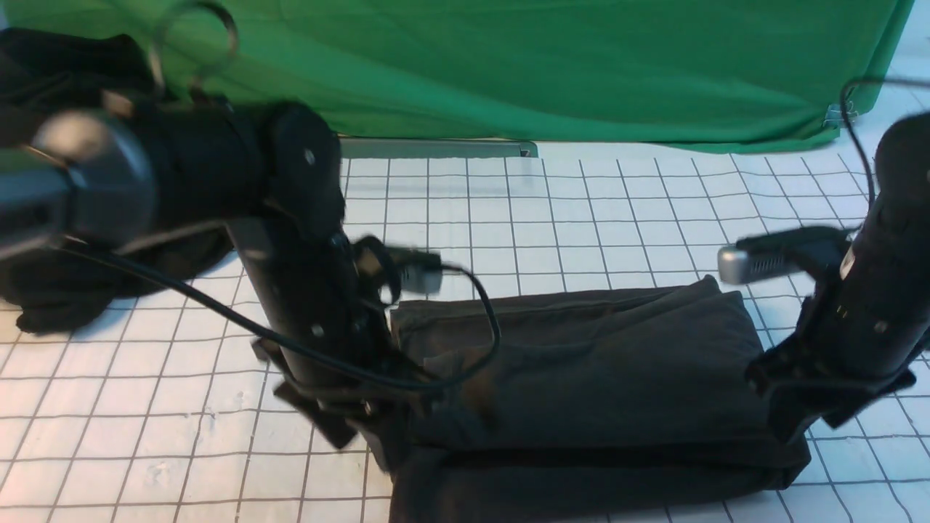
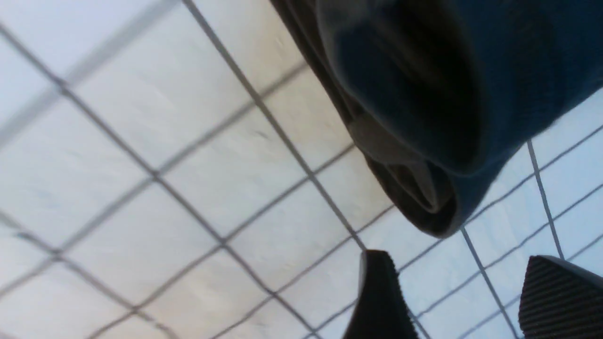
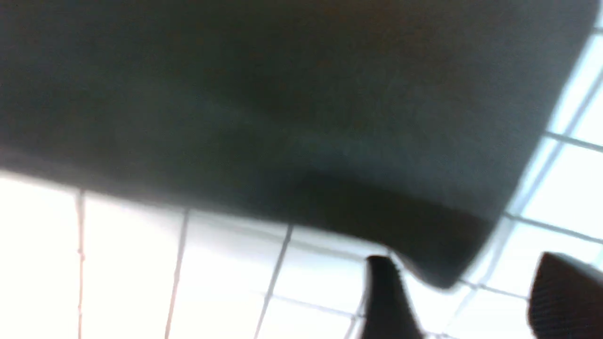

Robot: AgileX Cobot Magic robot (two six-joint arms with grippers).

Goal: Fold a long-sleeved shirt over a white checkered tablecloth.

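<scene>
The long-sleeved shirt [image 1: 596,378] lies folded into a thick dark grey rectangle on the white checkered tablecloth [image 1: 581,218], near the front edge. My left gripper [image 1: 349,428] is low at the shirt's left end. In the left wrist view it [image 2: 456,258] is open with only tablecloth [image 2: 165,165] between its fingers, and a folded shirt corner [image 2: 424,117] lies just beyond the tips. My right gripper [image 1: 792,421] is at the shirt's right end. It [image 3: 464,263] is open too, and the shirt's corner [image 3: 282,94] lies loose just past its fingertips.
A deeper-black garment [image 1: 51,283] is heaped at the back left, partly behind my left arm. A green cloth [image 1: 545,65] hangs across the back, with a metal strip [image 1: 436,149] at its foot. A cable trails from the left wrist over the shirt's left end.
</scene>
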